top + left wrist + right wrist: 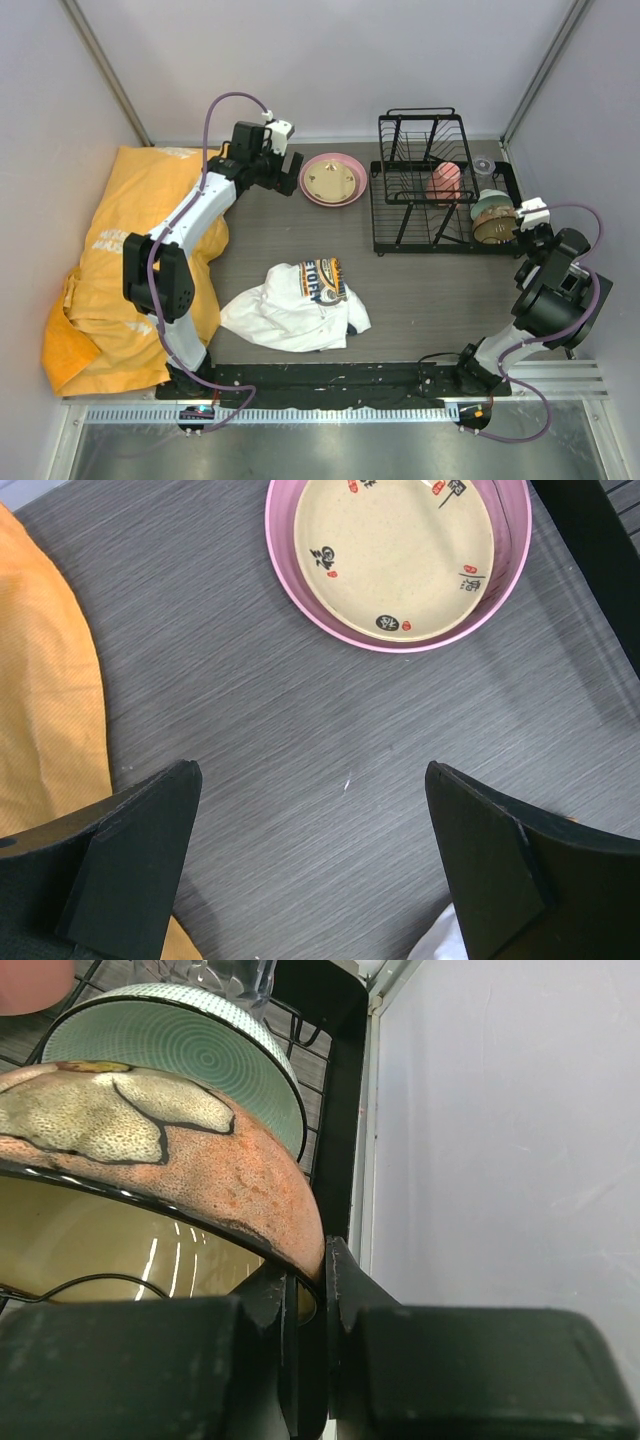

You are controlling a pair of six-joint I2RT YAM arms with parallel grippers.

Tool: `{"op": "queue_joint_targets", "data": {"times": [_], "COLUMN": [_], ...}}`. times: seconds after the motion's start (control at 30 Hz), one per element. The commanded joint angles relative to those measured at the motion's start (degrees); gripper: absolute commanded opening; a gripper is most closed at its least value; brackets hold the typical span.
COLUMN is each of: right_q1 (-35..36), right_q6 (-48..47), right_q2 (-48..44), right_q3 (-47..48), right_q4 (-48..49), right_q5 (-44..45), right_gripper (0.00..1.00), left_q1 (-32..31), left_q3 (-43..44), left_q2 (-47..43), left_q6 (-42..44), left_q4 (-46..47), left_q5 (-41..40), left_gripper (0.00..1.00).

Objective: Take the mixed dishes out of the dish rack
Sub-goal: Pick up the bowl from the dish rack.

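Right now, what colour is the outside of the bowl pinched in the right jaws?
Mottled orange-tan glazed bowl with cream patches; right wrist view.

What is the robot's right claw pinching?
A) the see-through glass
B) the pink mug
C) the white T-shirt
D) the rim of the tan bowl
D: in the right wrist view the right claw is squeezed shut on the rim of the tan bowl, which leans beside the green bowl in the black dish rack.

Overhead view of whole table [420,290]; two close wrist views, sharing the dish rack.
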Motion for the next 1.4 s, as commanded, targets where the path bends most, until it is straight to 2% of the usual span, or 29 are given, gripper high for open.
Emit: {"op": "queue_joint_targets", "data": {"times": [0.0,0.5,0.73,1.17,1.37], "right_q1": [0.22,0.22,0.22,0.13,0.13], "right_q6": [4.33,13.47,15.49,15.76,15.49], "right_q2": [-1.41,-4.84,-4.58,-5.1,-8.7], "right_q3": [2.75,6.88,6.18,6.09,5.3], "right_q4": [5.83,5.56,10.3,10.4,7.5], "right_q5": [-0.52,2.29,4.23,3.18,1.33], "right_gripper": [0.01,0.01,0.01,0.01,0.01], "left_q1": [0.24,0.24,0.24,0.15,0.24], "left_q3": [0.62,-0.52,-0.43,1.24,1.94], "left_q2": [-0.19,0.33,0.51,1.56,1.48], "left_q6": [0.82,1.87,1.35,0.47,0.47], "left_q4": [2.13,3.89,4.33,3.36,2.92], "left_q5": [-0.85,-1.11,-0.76,-0.23,-0.23], "left_gripper": [1.0,1.0,1.0,1.0,1.0]}}
